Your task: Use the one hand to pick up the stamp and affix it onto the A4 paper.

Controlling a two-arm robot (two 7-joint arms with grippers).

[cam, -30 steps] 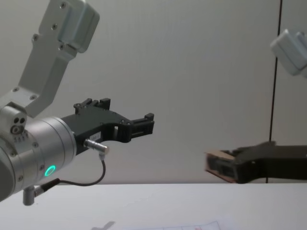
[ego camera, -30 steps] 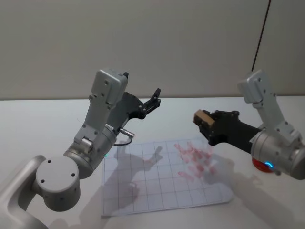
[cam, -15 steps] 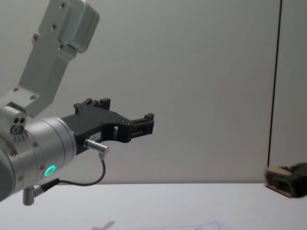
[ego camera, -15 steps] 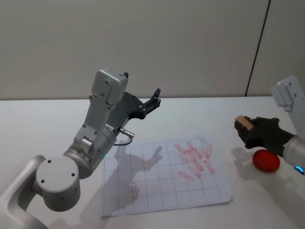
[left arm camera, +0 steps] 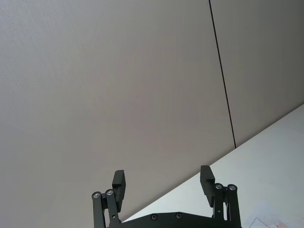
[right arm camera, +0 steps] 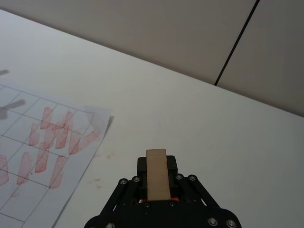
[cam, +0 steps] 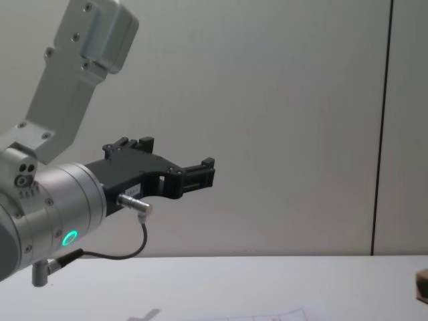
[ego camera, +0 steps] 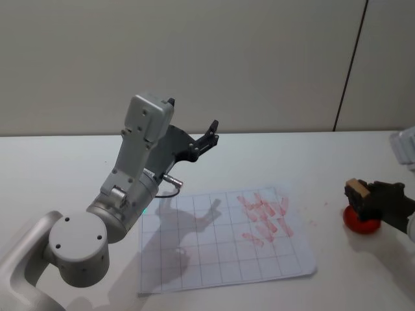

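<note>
White table [ego camera: 58,162]; right claw [ego camera: 368,200] clamps stamp [ego camera: 356,189]; left claw [left arm camera: 164,183] raised, agape.

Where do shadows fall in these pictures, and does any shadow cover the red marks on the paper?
In the head view, the left gripper and its arm cast a grey shadow on the near-left part of the A4 paper, beside the red marks and not over them. In the right wrist view, a thin dark shadow lies under the paper's lifted corner, and the stamp looks evenly lit.
</note>
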